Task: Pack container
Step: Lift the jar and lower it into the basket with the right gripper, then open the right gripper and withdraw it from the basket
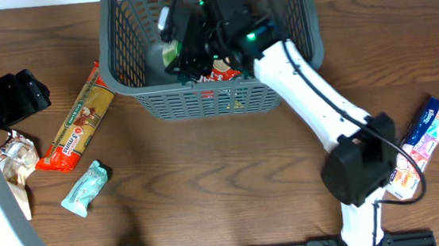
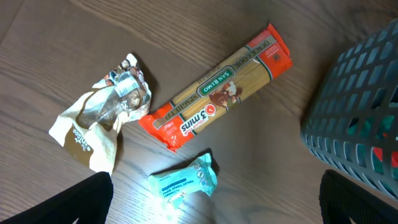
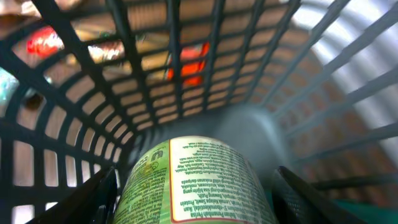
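The dark grey container (image 1: 202, 102) stands at the back middle of the table. Its corner shows in the left wrist view (image 2: 364, 118) and its lattice wall fills the right wrist view (image 3: 155, 74). My right gripper (image 1: 179, 48) is down inside it, shut on a green labelled can (image 3: 196, 183) that it holds well above the base. A red packet (image 1: 222, 75) lies in the container. My left gripper (image 2: 216, 186) is open and empty, high above a teal tissue packet (image 2: 183, 182).
An orange spaghetti packet (image 1: 76, 119) (image 2: 217, 87), the teal tissue packet (image 1: 84, 188) and a crumpled brown-and-white bag (image 1: 15, 157) (image 2: 102, 118) lie left of the container. A blue, white and pink packet (image 1: 404, 178) lies at the right, by the right arm's base.
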Available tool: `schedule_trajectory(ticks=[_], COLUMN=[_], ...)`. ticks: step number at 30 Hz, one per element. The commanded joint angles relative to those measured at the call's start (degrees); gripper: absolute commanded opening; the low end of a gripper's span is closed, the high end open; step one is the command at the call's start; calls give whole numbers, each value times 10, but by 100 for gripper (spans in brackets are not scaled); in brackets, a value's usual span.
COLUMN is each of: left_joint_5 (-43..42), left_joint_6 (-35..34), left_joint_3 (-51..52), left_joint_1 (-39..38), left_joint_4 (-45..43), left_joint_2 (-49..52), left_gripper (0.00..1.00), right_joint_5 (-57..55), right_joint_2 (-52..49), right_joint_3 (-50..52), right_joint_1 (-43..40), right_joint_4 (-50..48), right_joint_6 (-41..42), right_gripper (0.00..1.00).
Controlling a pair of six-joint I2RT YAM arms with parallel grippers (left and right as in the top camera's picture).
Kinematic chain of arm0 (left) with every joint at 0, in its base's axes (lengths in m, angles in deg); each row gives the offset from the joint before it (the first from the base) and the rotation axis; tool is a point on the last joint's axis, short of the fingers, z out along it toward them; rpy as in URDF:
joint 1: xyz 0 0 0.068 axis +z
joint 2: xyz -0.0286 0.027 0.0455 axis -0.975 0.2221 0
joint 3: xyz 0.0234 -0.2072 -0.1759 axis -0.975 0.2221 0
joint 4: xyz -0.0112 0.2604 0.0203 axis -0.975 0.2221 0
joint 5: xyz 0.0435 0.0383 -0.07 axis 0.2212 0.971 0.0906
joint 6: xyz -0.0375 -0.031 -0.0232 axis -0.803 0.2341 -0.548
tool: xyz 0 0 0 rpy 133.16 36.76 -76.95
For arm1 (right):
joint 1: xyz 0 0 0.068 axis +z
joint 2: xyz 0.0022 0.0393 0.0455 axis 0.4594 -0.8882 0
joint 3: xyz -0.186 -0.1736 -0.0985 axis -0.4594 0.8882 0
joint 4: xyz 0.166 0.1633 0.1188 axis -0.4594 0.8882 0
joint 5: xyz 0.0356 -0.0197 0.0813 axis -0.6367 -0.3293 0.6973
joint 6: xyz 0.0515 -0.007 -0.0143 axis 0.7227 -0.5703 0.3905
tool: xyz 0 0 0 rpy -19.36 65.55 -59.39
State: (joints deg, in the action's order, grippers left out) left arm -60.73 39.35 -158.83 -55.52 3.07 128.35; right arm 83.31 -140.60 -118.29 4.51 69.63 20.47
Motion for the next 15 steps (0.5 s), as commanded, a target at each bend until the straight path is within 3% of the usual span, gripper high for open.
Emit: schedule_trajectory(ticks=[1, 2, 3, 7, 8, 15], left_joint_5=[2, 2, 2, 2, 2, 2], left_joint_6=[5, 5, 5, 5, 5, 5], left_joint_3=[1, 1, 1, 1, 1, 1], left_joint_1=[2, 1, 1, 1, 1, 2], left_joint_4=[3, 3, 3, 3, 3, 3], left_joint_2=[-1, -1, -1, -1, -1, -1], left_gripper=[92, 92, 92, 92, 92, 92], right_joint_5=[22, 22, 22, 22, 22, 19], right_joint_2=[-5, -6, -6, -6, -6, -5], right_joint_3=[-11, -11, -11, -11, -11, -38], right_joint_1=[2, 2, 1, 0, 0, -9], right_joint_4=[12, 18, 26, 38, 41, 71], right_joint_6=[12, 12, 12, 12, 12, 12], right_gripper=[1, 7, 29, 86, 95, 99])
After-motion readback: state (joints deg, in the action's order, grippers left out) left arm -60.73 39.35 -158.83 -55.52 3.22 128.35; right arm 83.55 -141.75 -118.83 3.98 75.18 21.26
